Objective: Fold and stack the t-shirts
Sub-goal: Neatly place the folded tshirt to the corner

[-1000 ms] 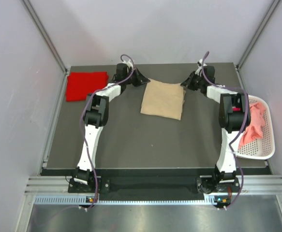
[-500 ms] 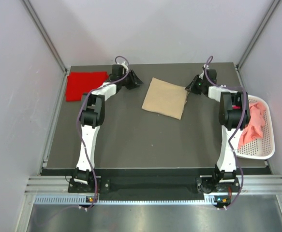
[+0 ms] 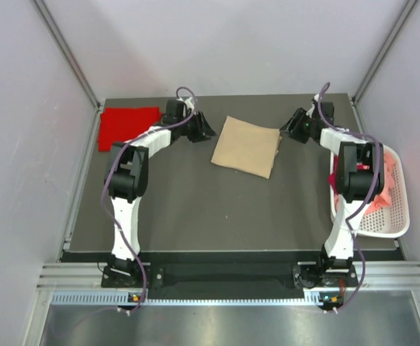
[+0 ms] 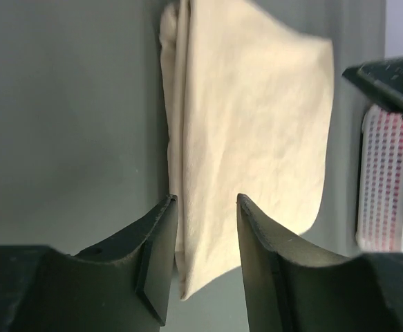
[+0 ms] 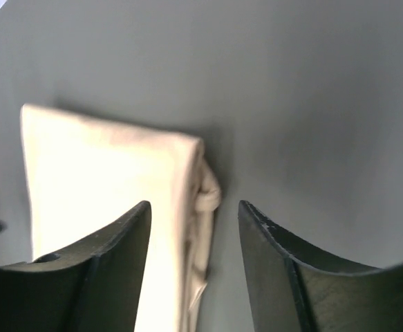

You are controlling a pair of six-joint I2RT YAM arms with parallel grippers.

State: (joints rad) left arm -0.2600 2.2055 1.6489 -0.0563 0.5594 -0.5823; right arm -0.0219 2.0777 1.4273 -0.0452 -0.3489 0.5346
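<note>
Operator: Where do the shirts lie?

Spotter: Your tan t-shirt (image 3: 246,146) lies folded into a rough square at the far middle of the table (image 3: 195,209), between your two arms. The red t-shirt (image 3: 127,127) lies folded flat in the far left corner, well apart from the tan one. Pink cloth (image 3: 391,176) sits heaped in the white basket (image 3: 382,232) at the table's right edge.

Operator: And the pincers?

Spotter: Your left gripper (image 3: 208,132) sits just beside the tan shirt's left edge, fingers spread with nothing between them. In its wrist view, the shirt's edge shows through the gap. Your right gripper (image 3: 285,128) is near the shirt's far right corner, also spread and empty. Its wrist view shows the layers bunched a little along that side of the fold. From these views you cannot tell whether any fingertip touches the cloth.
</note>
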